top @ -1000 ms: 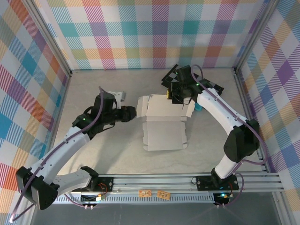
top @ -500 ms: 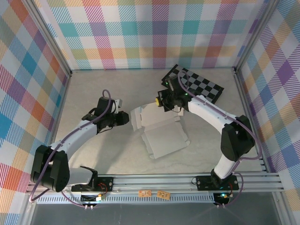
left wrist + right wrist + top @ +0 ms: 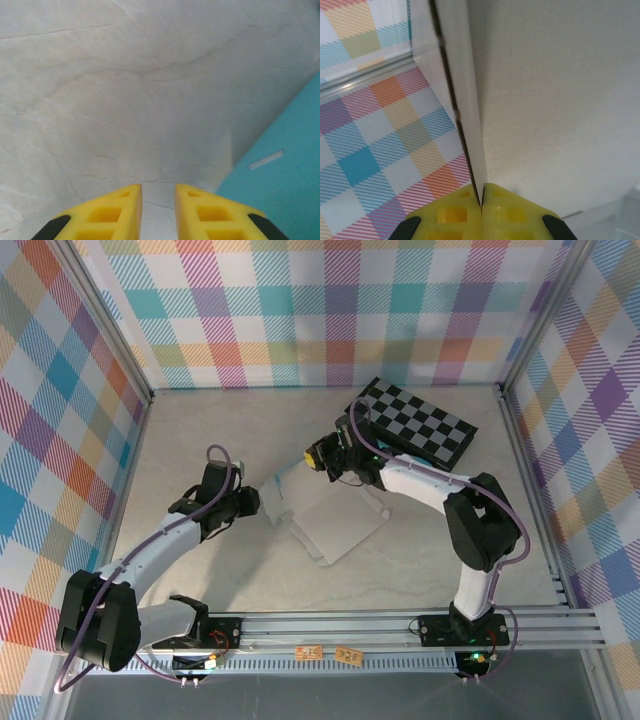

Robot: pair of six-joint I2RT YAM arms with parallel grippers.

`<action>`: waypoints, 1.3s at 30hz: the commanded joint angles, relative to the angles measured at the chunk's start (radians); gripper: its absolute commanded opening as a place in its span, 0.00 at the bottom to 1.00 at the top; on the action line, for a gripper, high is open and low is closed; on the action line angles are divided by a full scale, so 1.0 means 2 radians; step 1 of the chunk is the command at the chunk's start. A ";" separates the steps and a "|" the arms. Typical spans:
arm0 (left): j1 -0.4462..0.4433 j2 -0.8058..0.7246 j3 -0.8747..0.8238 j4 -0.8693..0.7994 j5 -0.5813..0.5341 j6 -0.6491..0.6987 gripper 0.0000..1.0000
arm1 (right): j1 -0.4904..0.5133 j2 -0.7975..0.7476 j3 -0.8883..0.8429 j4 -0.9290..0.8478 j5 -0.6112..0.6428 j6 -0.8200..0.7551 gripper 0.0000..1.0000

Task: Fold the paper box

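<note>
The paper box (image 3: 335, 523) is a die-cut sheet lying grey-white side up at mid-table, turned at an angle, its far left part lifted. My right gripper (image 3: 325, 455) is shut on that lifted edge; in the right wrist view the fingertips (image 3: 481, 192) pinch the thin cardboard, and the box's pale inner side (image 3: 555, 100) rises to the right. My left gripper (image 3: 256, 502) sits just left of the sheet, low over the table. In the left wrist view its fingers (image 3: 158, 187) stand slightly apart with nothing between them, and the box's teal outer face (image 3: 282, 170) lies at the right.
A black-and-grey checkerboard (image 3: 420, 425) lies at the back right, just behind the right arm. Plaid walls (image 3: 320, 310) and aluminium posts enclose the table. Bare table surface (image 3: 200, 430) stretches to the left and along the front.
The right gripper has swung left and forward with the sheet's edge, turning the sheet and uncovering the checkerboard. The left gripper has drawn back slightly toward the near left.
</note>
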State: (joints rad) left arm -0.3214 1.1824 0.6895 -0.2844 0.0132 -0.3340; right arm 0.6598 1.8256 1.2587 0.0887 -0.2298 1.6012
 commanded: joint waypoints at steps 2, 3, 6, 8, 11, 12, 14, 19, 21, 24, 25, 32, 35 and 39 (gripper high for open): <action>0.009 -0.011 -0.010 -0.013 -0.025 -0.015 0.24 | 0.004 0.013 -0.017 0.093 -0.033 -0.032 0.00; 0.011 -0.010 -0.009 -0.016 -0.026 -0.017 0.25 | 0.002 0.016 -0.014 0.092 -0.039 -0.036 0.00; 0.019 -0.008 -0.007 -0.017 -0.014 -0.016 0.26 | 0.000 0.022 -0.015 0.091 -0.048 -0.048 0.00; 0.021 -0.005 -0.006 -0.018 -0.003 -0.007 0.26 | -0.004 0.021 -0.030 0.112 -0.052 -0.052 0.00; 0.023 -0.002 -0.012 -0.016 0.011 0.001 0.26 | -0.015 0.021 -0.053 0.158 -0.070 -0.057 0.00; 0.023 -0.002 -0.016 -0.013 0.015 0.001 0.26 | -0.018 0.025 -0.057 0.173 -0.081 -0.059 0.00; 0.023 -0.004 -0.027 -0.001 0.027 0.002 0.25 | -0.024 0.033 -0.068 0.209 -0.108 -0.065 0.00; 0.023 -0.013 -0.042 0.019 0.040 0.002 0.24 | -0.033 0.020 -0.125 0.262 -0.125 -0.071 0.00; 0.023 -0.017 -0.044 0.021 0.045 0.004 0.24 | -0.038 0.019 -0.145 0.294 -0.133 -0.069 0.00; 0.023 -0.022 -0.045 0.021 0.049 0.003 0.24 | -0.043 0.021 -0.163 0.315 -0.149 -0.071 0.00; 0.023 -0.023 -0.045 0.021 0.051 0.003 0.24 | -0.044 0.021 -0.167 0.322 -0.153 -0.071 0.00; 0.023 -0.026 -0.034 0.017 0.041 -0.011 0.24 | -0.044 0.050 -0.088 0.365 -0.144 -0.026 0.00; 0.023 -0.025 -0.021 0.007 0.018 -0.020 0.25 | -0.044 0.076 -0.028 0.378 -0.142 -0.004 0.00; 0.025 -0.026 -0.001 -0.039 -0.026 -0.024 0.25 | -0.045 0.093 -0.011 0.375 -0.146 -0.007 0.00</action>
State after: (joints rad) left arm -0.2852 1.1492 0.6376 -0.3004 0.0357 -0.3634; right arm 0.5755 1.9873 1.2228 0.7815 -0.5095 1.5700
